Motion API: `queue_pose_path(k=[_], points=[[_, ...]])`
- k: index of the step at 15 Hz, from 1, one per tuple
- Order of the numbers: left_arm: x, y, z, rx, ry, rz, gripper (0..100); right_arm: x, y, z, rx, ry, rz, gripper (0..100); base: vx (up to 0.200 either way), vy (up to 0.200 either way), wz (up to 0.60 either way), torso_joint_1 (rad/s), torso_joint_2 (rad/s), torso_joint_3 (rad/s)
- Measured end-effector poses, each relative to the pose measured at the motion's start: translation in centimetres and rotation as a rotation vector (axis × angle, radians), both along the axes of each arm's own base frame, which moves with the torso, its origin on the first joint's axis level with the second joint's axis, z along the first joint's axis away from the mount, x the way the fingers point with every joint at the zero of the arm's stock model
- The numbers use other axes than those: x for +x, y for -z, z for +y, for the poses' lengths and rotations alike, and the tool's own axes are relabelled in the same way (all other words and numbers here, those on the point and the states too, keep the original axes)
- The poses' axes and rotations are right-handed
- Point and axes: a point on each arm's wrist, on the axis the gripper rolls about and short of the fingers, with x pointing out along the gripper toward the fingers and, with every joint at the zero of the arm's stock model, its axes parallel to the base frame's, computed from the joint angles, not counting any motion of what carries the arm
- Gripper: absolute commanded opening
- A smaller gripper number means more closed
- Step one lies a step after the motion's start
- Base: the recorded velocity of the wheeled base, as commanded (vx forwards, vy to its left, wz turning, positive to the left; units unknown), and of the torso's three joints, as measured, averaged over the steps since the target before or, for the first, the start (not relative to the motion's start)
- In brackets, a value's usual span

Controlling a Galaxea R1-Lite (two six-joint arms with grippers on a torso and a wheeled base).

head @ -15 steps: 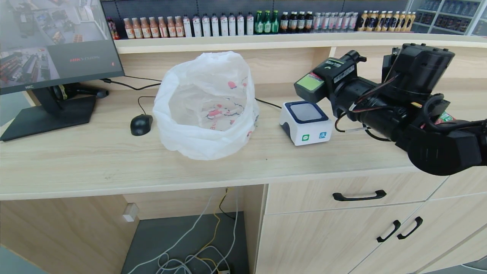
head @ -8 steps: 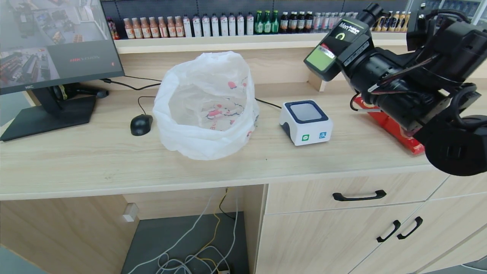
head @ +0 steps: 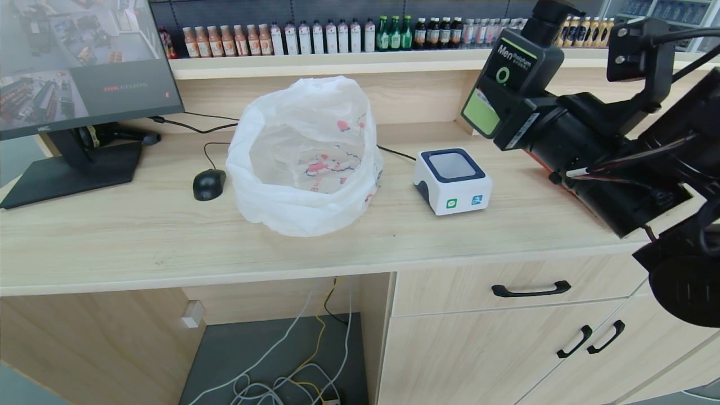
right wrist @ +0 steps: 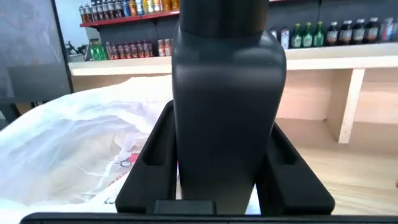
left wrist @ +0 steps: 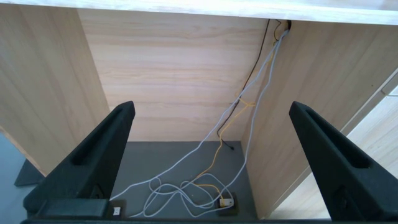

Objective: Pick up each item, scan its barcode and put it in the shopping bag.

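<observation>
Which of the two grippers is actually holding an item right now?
The right gripper: it is shut on the green-labelled dark bottle. The left gripper hangs open and empty below the counter.

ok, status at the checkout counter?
Right pincer shut on black bottle, held high right of scanner. Left pincer open below counter. Shopping bag open; nothing between bottle and scanner.

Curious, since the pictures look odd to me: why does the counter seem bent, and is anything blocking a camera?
Head view: the counter looks bowed, a wide-lens effect; the scanner top has a pale sheen. Right wrist view: the dark bottle in the right claw blocks the middle. Left wrist view: the open left claw frames shaded cables.
</observation>
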Motion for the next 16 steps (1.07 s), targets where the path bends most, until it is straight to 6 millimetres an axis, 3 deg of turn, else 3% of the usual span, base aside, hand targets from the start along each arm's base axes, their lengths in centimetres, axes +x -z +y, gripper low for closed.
queue_pose_path(k=[4,8,12,16], points=[[0.0,0.0,0.0,0.0,0.002,0.0,100,-1.3,0.7,-0.7,-0.056,0.041,-0.134,0,0.0,0.0,0.0,0.0,0.0,0.0],[0.0,0.0,0.0,0.0,0.001,0.0,100,0.5,3.8,-1.6,-0.107,0.089,-0.15,0,0.0,0.0,0.0,0.0,0.0,0.0],[0.0,0.0,0.0,0.0,0.0,0.0,100,1.5,4.7,-1.4,-0.098,0.104,-0.119,0,0.0,0.0,0.0,0.0,0.0,0.0],[0.0,0.0,0.0,-0.003,-0.001,0.0,100,1.8,4.6,-1.3,-0.043,0.122,-0.098,0,0.0,0.2,0.0,0.004,0.0,0.004]])
